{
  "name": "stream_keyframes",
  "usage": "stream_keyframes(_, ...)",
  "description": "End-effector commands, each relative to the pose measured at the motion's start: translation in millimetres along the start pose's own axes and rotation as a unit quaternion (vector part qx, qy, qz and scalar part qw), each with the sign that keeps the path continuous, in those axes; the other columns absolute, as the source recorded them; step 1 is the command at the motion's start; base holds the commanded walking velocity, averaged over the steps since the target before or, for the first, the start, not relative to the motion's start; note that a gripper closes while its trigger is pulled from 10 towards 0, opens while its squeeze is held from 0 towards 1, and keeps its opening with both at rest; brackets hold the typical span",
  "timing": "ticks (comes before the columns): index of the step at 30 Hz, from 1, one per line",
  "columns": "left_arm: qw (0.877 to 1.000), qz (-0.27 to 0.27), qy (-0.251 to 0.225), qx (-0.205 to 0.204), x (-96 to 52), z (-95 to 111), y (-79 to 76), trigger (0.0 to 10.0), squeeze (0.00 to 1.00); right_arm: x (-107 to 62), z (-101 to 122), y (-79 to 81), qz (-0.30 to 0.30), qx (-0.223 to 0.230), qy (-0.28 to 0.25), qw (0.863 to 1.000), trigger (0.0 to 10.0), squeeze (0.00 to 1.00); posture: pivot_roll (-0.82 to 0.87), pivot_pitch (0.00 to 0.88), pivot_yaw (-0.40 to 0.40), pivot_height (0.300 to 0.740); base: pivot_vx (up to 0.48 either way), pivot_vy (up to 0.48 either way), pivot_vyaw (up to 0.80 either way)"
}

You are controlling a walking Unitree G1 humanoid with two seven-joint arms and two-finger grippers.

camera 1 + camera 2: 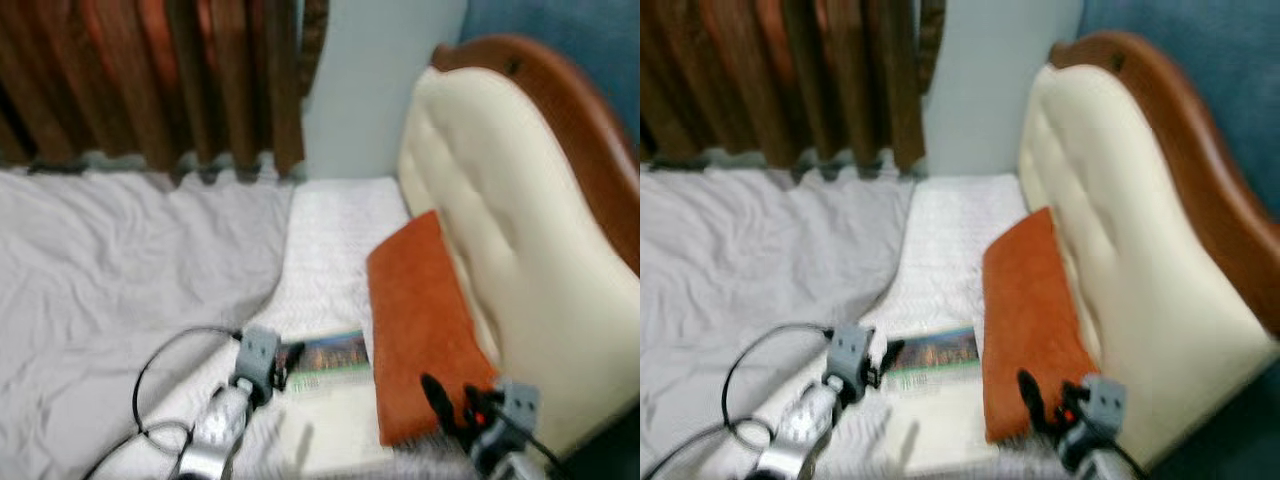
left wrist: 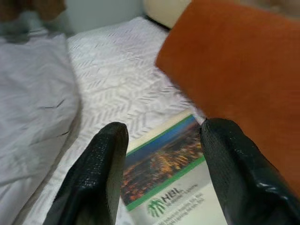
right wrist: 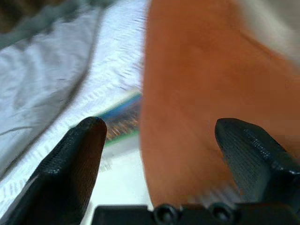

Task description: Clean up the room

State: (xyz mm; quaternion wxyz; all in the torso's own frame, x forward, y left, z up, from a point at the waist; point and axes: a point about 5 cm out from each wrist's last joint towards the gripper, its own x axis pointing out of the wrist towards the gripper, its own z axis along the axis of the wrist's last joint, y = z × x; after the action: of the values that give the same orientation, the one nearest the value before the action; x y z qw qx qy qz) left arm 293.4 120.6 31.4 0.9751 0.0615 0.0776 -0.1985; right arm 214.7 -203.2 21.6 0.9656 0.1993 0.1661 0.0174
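Jaws on my left gripper [image 2: 161, 176] are spread wide, hovering just over the booklet [image 1: 325, 362] lying flat on the bed [image 1: 340, 240] near its head end, beside the orange cushion [image 1: 420, 320]. Right gripper [image 3: 164, 161] jaws are spread too, straddling that cushion's lower edge, which leans against the cream headboard [image 1: 500, 220].

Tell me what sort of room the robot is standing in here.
Most likely a bedroom. A cream padded headboard with a curved wooden frame stands at the end of a mattress in white patterned fabric, an orange rectangular pillow leans against it, and a rumpled grey sheet lies alongside.
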Motion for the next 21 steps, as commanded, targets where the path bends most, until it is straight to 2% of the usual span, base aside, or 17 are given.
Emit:
stream_keyframes(1,1.0,-0.006,-0.007,0.004,2.7,5.7,-1.2,10.0,0.0,-4.7,5.1,-4.6,-0.012,0.009,-0.004,1.0,10.0,1.0,-0.08,0.1,-0.04,0.74,0.0,0.0,0.0)
stream_keyframes(2,1.0,-0.006,-0.006,0.003,2.0,5.5,-0.4,10.0,0.0,-9.2,0.2,-11.3,-0.024,0.03,0.017,0.999,10.0,1.0,-0.08,0.101,-0.037,0.74,0.0,0.0,0.0)
stream_keyframes(4,1.0,-0.005,-0.004,0.003,1.7,5.0,-0.1,10.0,0.0,-9.9,-2.3,-13.8,-0.028,0.036,0.025,0.999,10.0,1.0,-0.08,0.101,-0.037,0.74,0.0,0.0,0.0)
stream_keyframes(8,1.0,-0.006,0.002,0.005,0.0,2.8,1.6,10.0,0.0,-2.7,-5.7,-26.8,-0.056,0.039,0.028,0.997,10.0,1.0,-0.08,0.104,-0.024,0.74,0.0,0.0,0.0)
stream_keyframes(14,1.0,-0.01,-0.002,0.013,-1.1,4.9,3.6,10.0,0.0,10.5,-6.9,-17.6,-0.045,0.061,0.033,0.997,10.0,1.0,-0.06,0.102,-0.011,0.74,0.0,0.0,0.0)
stream_keyframes(15,1.0,-0.011,-0.005,0.016,-2.1,6.0,4.5,10.0,0.0,15.1,-8.4,-14.6,-0.041,0.067,0.035,0.996,10.0,0.0,-0.05,0.11,-0.008,0.74,0.0,0.0,0.0)
stream_keyframes(19,0.999,-0.029,-0.023,0.02,-9.9,10.9,7.8,10.0,0.0,24.8,-8.3,-8.4,-0.041,0.065,0.023,0.997,10.0,0.0,-0.02,0.178,0.01,0.74,0.0,0.0,0.0)
stream_keyframes(20,0.998,-0.041,-0.026,0.029,-13.9,12.2,9.1,10.0,0.0,26.5,-7.2,-9.1,-0.05,0.057,0.016,0.997,10.0,0.0,0.0,0.237,0.024,0.74,0.0,0.0,0.0)
stream_keyframes(21,0.997,-0.068,-0.032,0.036,-19.6,14.8,10.9,10.0,0.0,31.1,-5.7,-12.1,-0.073,0.004,0.01,0.997,10.0,0.0,0.01,0.256,0.026,0.74,0.0,0.0,0.0)
